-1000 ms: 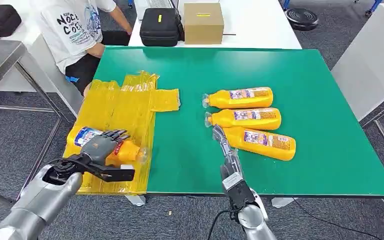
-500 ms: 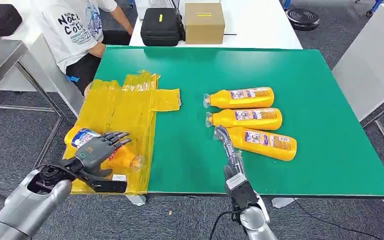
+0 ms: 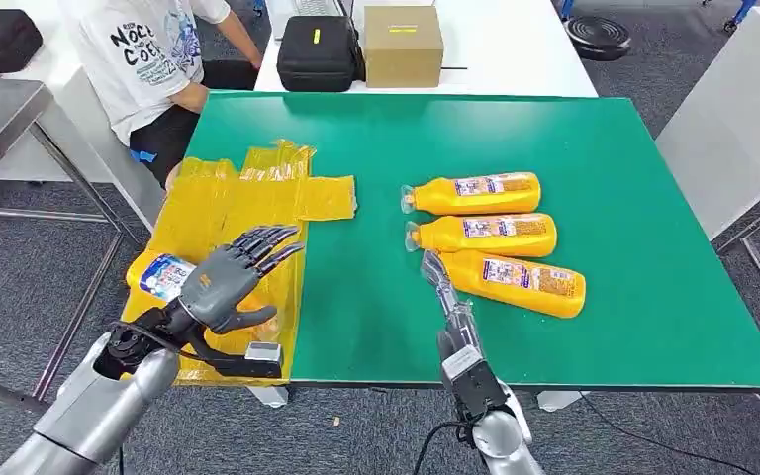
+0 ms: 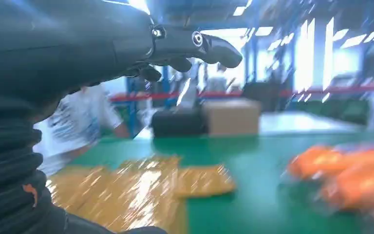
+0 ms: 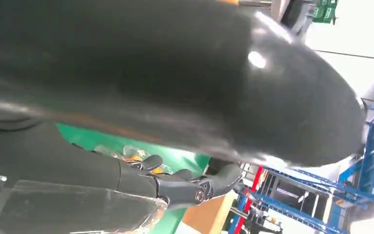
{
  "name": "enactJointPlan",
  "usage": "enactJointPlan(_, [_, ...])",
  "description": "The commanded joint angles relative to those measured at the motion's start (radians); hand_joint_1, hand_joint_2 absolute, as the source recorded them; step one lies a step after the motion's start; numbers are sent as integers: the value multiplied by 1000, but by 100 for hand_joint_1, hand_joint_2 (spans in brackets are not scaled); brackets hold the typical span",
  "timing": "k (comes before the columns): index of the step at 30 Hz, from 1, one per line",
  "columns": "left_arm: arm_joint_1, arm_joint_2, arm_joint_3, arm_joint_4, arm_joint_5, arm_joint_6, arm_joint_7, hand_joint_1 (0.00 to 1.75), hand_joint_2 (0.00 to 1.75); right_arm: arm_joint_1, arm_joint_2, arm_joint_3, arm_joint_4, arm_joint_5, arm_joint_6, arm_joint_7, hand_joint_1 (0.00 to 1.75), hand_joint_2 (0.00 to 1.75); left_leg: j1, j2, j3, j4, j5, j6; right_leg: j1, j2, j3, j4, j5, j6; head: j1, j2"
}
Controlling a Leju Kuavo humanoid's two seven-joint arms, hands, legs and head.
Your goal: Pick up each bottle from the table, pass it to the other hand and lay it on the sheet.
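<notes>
Head view, table: green table (image 3: 574, 129), with a yellow sheet (image 3: 247, 203) spread over its left edge.
Head view, laid bottle: one orange bottle (image 3: 163, 274) lies on the sheet near the table's near-left corner, blue-and-white label showing, its cap end partly hidden behind the hand.
Head view, left hand: left hand (image 3: 233, 275) raised above that bottle, fingers spread apart and pointing toward the table's middle, holding nothing.
Head view, waiting bottles: three lie side by side on the bare green, caps pointing left: far bottle (image 3: 475, 193), middle bottle (image 3: 485, 235), near bottle (image 3: 515, 279).
Head view, right hand: right hand (image 3: 445, 297) seen edge-on, stretched toward the near bottle's cap end; whether it touches or grips cannot be told.
Head view, surroundings: black case (image 3: 319, 51) and cardboard box (image 3: 403, 45) on a white table beyond; a person (image 3: 153, 59) in a white printed shirt beside the far-left corner.
Left wrist view: dark fingers (image 4: 209, 44) extended with nothing in them; the sheet, case, box and blurred orange bottles lie beyond.
Right wrist view: dark fingers (image 5: 185, 185) loosely curved over green surface; a clear, glossy shape lies below them, contact unclear.
</notes>
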Motion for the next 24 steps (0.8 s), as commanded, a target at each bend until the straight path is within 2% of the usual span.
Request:
enactJointPlan(1, [-40, -51, 3, 33, 69, 14, -15, 0, 175, -27, 2, -31, 49, -1, 6, 4, 0, 0, 2, -2, 2, 1, -1, -2, 2, -3, 4, -1, -1, -1, 0, 0])
enactJointPlan(3, [3, -69, 57, 31, 136, 37, 2, 0, 175, -7, -6, -33, 28, 25, -20, 18, 0, 0, 1, 0, 1, 0, -1, -1, 1, -1, 2, -1, -1, -1, 0, 0])
enactJointPlan(6, [147, -91, 162, 18, 252, 112, -20, 0, 175, 51, -34, -50, -8, 96, -73, 84, 0, 0, 0, 1, 5, -2, -2, -1, 0, 0, 6, -2, -1, -1, 0, 0])
enactJointPlan(11, [155, -90, 165, 23, 253, 122, -32, 0, 175, 56, -35, -53, -14, 97, -72, 83, 0, 0, 1, 2, 5, -1, -3, -2, 1, 0, 5, -1, -2, -2, 0, 0])
enactJointPlan(13, [177, -147, 242, 39, 333, 139, 6, 0, 175, 32, -50, -62, -8, 190, -127, 159, 0, 0, 1, 1, 2, 0, -2, -2, 1, -1, 3, -1, -2, -2, 0, 0])
enactJointPlan(14, [182, -170, 269, 59, 365, 149, -1, 0, 175, 20, -67, -72, -16, 227, -131, 200, 0, 175, 1, 1, 1, 0, -2, -2, 1, -1, 2, -1, -1, -1, 0, 0])
enactJointPlan(17, [176, -245, 332, 128, 496, 145, -34, 0, 175, -24, -127, -133, -54, 299, -121, 287, 0, 175, 0, 1, 0, 0, -1, -1, 0, 0, 1, -1, 0, -1, 0, 0])
enactJointPlan(20, [156, -290, 340, 186, 537, 152, -45, 0, 175, -94, -207, -211, -18, 284, -81, 322, 0, 175, 0, -2, 0, 0, -1, -1, 0, -3, 2, -2, 0, 0, 0, 0])
enactJointPlan(24, [178, -303, 349, 191, 560, 161, -49, 0, 175, -170, -288, -255, 49, 295, -56, 351, 0, 175, -4, -1, 0, 0, 0, 1, -4, -1, 1, -2, 1, 2, 0, 0])
